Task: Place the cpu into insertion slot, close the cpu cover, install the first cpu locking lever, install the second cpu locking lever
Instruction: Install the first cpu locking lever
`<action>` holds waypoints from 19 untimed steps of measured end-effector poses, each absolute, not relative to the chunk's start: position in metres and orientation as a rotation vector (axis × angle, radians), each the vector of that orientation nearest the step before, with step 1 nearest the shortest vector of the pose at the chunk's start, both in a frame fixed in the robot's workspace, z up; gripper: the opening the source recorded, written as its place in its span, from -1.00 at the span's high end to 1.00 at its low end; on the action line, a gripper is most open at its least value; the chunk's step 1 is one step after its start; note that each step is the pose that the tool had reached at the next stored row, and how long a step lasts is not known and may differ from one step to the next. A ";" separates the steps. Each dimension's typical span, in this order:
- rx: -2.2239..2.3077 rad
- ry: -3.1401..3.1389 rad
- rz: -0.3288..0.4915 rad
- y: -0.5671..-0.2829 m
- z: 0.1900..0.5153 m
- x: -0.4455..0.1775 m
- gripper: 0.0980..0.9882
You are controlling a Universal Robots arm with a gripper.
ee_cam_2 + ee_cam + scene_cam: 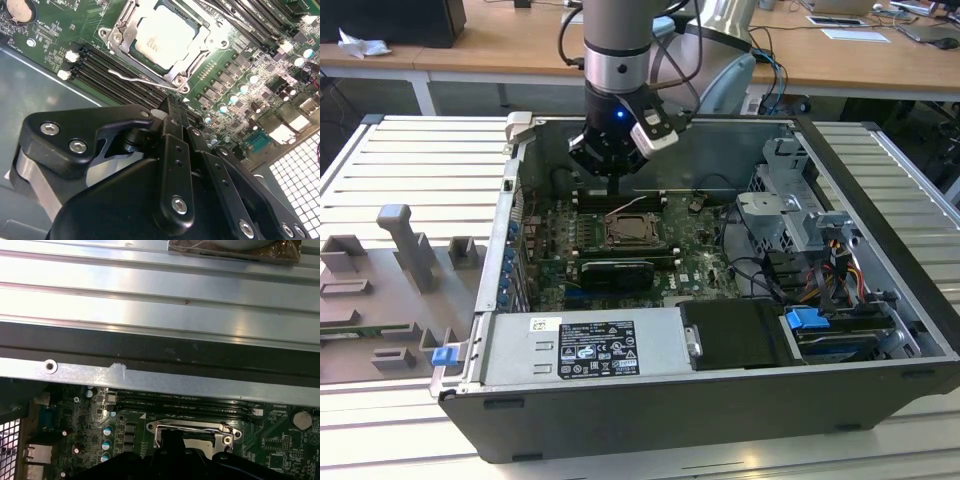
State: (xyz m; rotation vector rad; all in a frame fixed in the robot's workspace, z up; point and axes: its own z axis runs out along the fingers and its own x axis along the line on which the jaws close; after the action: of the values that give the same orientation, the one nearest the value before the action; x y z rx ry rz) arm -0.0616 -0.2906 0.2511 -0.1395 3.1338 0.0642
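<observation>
Open computer case (pixel 880 250) lies on a ribbed metal table (pixel 410 160), green motherboard (pixel 240 65) facing up inside. In the exterior view the gripper (pixel 613 176) hangs inside the case, just above the memory slots (pixel 620 200) and beside the insertion slot (pixel 630 232), toward the far wall of the case. Gripper fingers look drawn together to a narrow tip with nothing between them; second wrist view shows the black fingers (pixel 172 130) meeting at a point over the memory slots (pixel 115 70), gripper tip (pixel 171 107) just short of the socket's edge. The cpu (pixel 162 35) already sits flat in the insertion slot (pixel 125 47), pale silver top up. The cpu cover (pixel 200 30) lies down around it, framing the chip through its window. A thin wire lever (pixel 132 76) stands raised from the socket edge nearest the gripper, angling over the memory slots; it is not hooked. First wrist view shows the socket frame (pixel 192 429) past the dark gripper body, memory slots (pixel 185 407) beyond it, then the case wall (pixel 150 377). Power supply (pixel 585 345) and drive bay (pixel 800 215) fill the rest of the case. Grey plastic fixtures (pixel 405 240) stand on the table at the exterior view's left.
</observation>
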 end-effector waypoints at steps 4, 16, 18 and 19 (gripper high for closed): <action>-0.134 3.131 0.116 -0.291 0.250 -0.061 0.98; -0.124 3.130 0.131 -0.291 0.246 -0.058 0.98; -0.124 3.130 0.134 -0.291 0.246 -0.058 0.98; -0.125 3.130 0.137 -0.291 0.245 -0.058 0.98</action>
State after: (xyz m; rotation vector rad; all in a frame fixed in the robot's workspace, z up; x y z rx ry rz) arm -0.0582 -0.2909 0.2452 -0.1246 3.1299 0.1374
